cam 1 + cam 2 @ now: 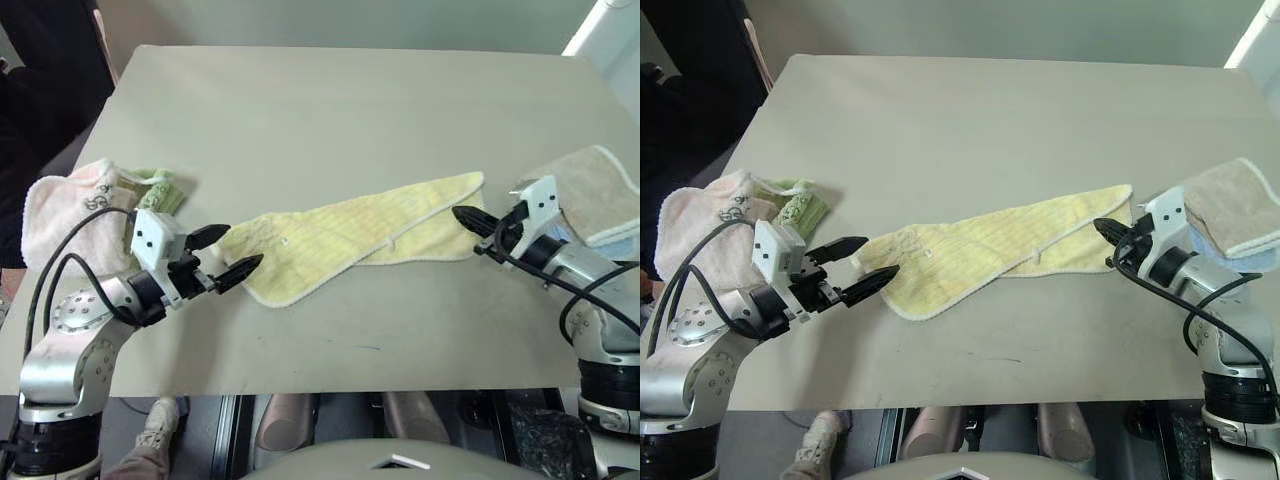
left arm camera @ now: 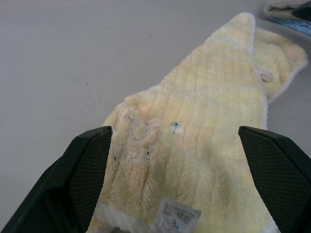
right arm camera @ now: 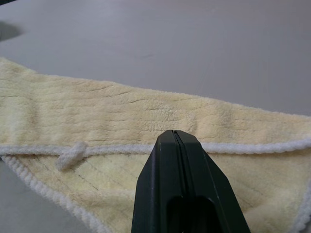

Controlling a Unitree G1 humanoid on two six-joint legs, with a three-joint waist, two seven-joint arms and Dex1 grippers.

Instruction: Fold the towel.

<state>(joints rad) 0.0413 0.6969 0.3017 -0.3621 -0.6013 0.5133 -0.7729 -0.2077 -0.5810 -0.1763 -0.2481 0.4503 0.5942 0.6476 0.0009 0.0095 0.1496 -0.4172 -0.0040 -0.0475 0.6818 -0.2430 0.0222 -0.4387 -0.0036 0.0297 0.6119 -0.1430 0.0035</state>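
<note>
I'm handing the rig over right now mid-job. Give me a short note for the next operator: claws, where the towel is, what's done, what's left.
Left claw: open, fingers spread at the near-left end of the towel, not gripping it.
Right claw: shut, tip at the towel's right end by the white hem; whether it pinches cloth cannot be told.
Towel: pale yellow, lying on the table as a long rumpled strip running diagonally, partly doubled over itself, label showing at the left end.
Done: both claws brought to opposite ends.
Left: grip the ends, straighten and fold neatly.
Nearby: pink towel at left edge, beige towel at right edge.
</note>
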